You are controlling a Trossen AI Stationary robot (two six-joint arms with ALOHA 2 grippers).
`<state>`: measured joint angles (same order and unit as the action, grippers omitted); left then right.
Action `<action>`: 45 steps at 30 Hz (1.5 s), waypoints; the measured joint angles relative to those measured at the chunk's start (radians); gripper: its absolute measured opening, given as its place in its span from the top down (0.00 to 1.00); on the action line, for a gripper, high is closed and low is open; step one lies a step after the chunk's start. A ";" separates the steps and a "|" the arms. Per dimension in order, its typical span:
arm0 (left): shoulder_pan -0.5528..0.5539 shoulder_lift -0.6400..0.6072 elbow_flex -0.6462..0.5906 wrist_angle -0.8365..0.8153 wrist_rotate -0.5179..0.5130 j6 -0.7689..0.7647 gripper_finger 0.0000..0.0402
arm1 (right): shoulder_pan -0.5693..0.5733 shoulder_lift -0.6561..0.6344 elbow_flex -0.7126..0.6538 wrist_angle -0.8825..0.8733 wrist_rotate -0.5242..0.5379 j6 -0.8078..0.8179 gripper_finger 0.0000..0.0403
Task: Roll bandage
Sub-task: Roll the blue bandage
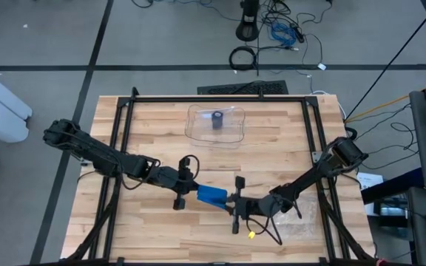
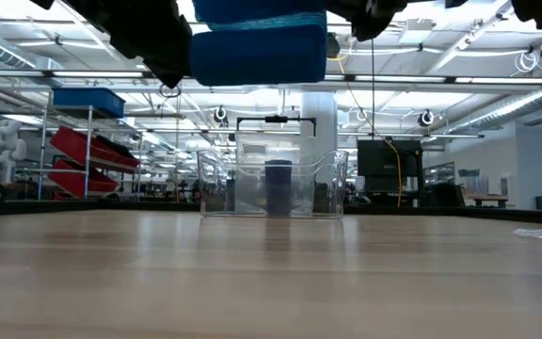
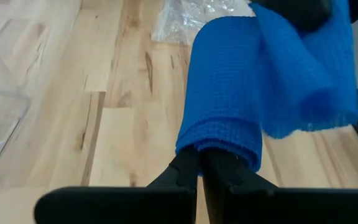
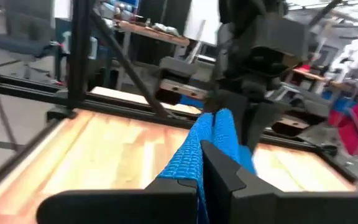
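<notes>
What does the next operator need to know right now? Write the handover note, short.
Left pincer: shut on the blue bandage, gripping one end of it above the table.
Right pincer: shut on the bandage's other end, facing the left one.
Bandage: held in the air between both pincers near the table's front middle, partly wound, with a loose flap hanging.
Clear plastic tub: at the back middle, a dark roll standing in it.
Crumpled clear wrapper: front right.
Done: bandage picked up, rolling started.
Left: finish winding the loose flap into a tight roll.
</notes>
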<state>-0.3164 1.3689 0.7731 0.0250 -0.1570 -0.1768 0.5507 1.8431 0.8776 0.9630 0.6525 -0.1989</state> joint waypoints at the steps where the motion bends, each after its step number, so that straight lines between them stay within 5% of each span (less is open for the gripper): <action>1: 0.000 0.000 0.000 0.000 0.001 0.000 0.98 | -0.001 0.000 0.000 0.003 0.016 -0.010 1.00; 12: 0.000 0.009 0.000 -0.002 0.073 0.000 0.98 | -0.014 0.001 0.007 0.153 0.137 -0.185 1.00; 27: 0.023 0.090 0.000 0.040 0.198 0.035 0.98 | 0.015 0.001 0.125 0.048 0.311 -0.438 1.00; 32: 0.043 0.090 0.000 0.133 0.087 0.031 0.98 | 0.029 0.001 0.126 -0.042 0.214 -0.356 1.00; 38: 0.048 0.090 0.000 0.139 0.075 0.034 0.98 | 0.022 0.000 0.126 -0.321 0.000 -0.275 1.00; 45: 0.048 0.090 0.000 0.151 0.023 0.063 0.98 | 0.019 0.000 0.126 -0.453 -0.018 -0.235 0.94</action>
<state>-0.2684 1.4590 0.7731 0.1757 -0.1344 -0.1143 0.5694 1.8427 1.0035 0.5104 0.6346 -0.4339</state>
